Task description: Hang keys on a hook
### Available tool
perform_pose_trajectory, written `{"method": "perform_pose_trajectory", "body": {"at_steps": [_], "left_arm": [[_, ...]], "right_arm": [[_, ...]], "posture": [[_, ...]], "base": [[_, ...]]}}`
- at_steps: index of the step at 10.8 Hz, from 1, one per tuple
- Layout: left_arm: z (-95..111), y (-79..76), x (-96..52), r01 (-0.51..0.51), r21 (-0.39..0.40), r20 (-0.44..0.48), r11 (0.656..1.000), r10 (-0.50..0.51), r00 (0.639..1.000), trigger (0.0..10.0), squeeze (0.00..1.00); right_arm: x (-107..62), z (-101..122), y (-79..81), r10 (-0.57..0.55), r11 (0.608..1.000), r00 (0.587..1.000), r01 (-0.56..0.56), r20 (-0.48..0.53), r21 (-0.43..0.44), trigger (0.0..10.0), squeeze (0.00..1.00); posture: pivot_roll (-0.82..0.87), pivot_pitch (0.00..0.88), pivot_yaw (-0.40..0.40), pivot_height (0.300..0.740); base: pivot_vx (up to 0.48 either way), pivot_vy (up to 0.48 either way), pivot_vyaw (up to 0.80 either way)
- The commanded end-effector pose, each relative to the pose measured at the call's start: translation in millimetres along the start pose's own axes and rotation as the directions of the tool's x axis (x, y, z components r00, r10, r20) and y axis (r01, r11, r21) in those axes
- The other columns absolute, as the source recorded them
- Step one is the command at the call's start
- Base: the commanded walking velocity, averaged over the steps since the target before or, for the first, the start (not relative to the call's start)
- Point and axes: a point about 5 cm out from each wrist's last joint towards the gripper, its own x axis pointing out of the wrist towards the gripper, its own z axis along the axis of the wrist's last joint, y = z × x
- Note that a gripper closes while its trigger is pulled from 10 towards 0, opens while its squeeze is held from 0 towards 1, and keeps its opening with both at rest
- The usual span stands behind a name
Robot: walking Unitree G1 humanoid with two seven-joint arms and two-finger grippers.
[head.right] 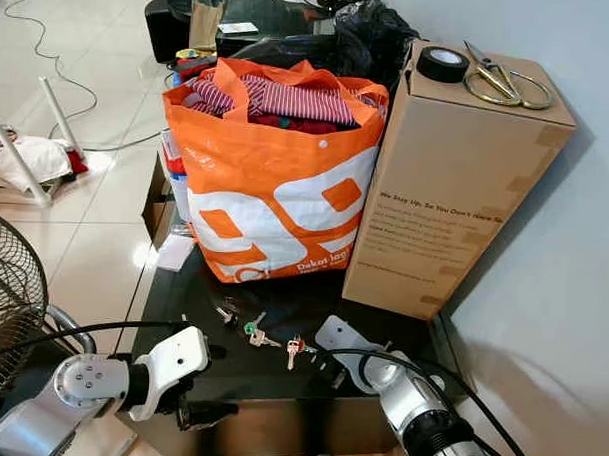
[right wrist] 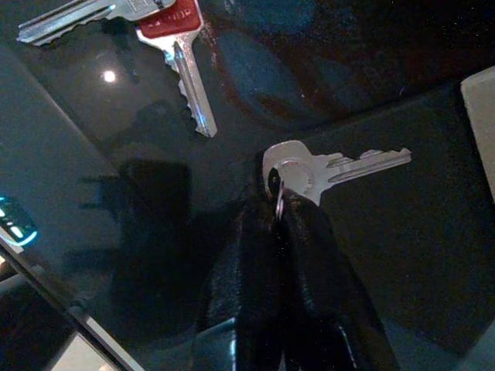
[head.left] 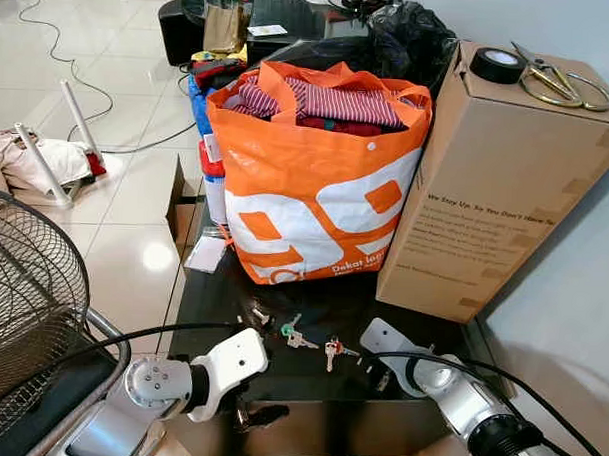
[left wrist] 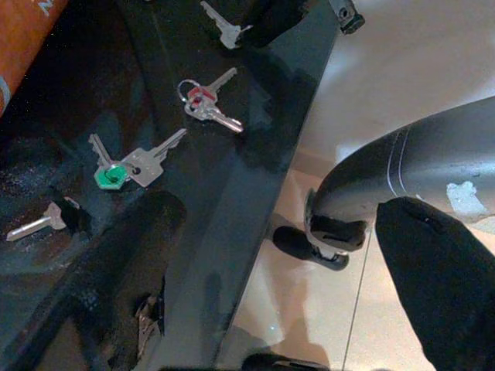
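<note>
Several keys lie on the black glass table point(head.left: 309, 383): a green-capped pair point(head.left: 289, 332), a red-capped pair point(head.left: 331, 348) and small silver ones point(head.left: 253, 314). My right gripper point(right wrist: 280, 202) is down on the table just right of the red-capped pair point(right wrist: 174, 23). It is shut on the ring of a silver key point(right wrist: 340, 164) that lies flat on the glass. My left gripper point(head.left: 250, 414) hangs at the table's front edge, open, with one finger point(left wrist: 116, 270) over the glass and the other finger point(left wrist: 437, 270) off the edge. The green-capped pair point(left wrist: 110, 175) is ahead of it.
An orange bag point(head.left: 316, 188) full of clothes stands behind the keys. A tall cardboard box point(head.left: 491, 185) at the right carries a tape roll point(head.left: 497, 65) and scissors point(head.left: 555, 85). A wire fan point(head.left: 27, 298) is at the left. Cables cross the tiled floor point(head.left: 120, 71).
</note>
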Motion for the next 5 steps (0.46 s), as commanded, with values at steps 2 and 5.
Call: {"method": "perform_pose_trajectory", "body": {"at_steps": [2,5], "left_arm": [[4.9,-0.9,5.5,0.003,0.014,0.012,1.000,-0.003,1.000,10.0,0.00],[20.0,13.8,3.8,-0.123,-0.002,0.111,0.992,0.123,0.986,10.0,0.00]], "right_arm": [[-1.8,-5.3,-4.5,-0.006,1.000,1.000,0.006,-0.009,0.011,0.0,0.00],[-11.0,7.4,-16.8,-0.026,1.000,0.997,0.026,0.071,0.004,0.0,0.00]], "posture": [[-0.21,0.000,-0.032,0.740],[-0.19,0.000,-0.039,0.740]], "base": [[0.000,0.000,0.00],[0.000,0.000,0.00]]}}
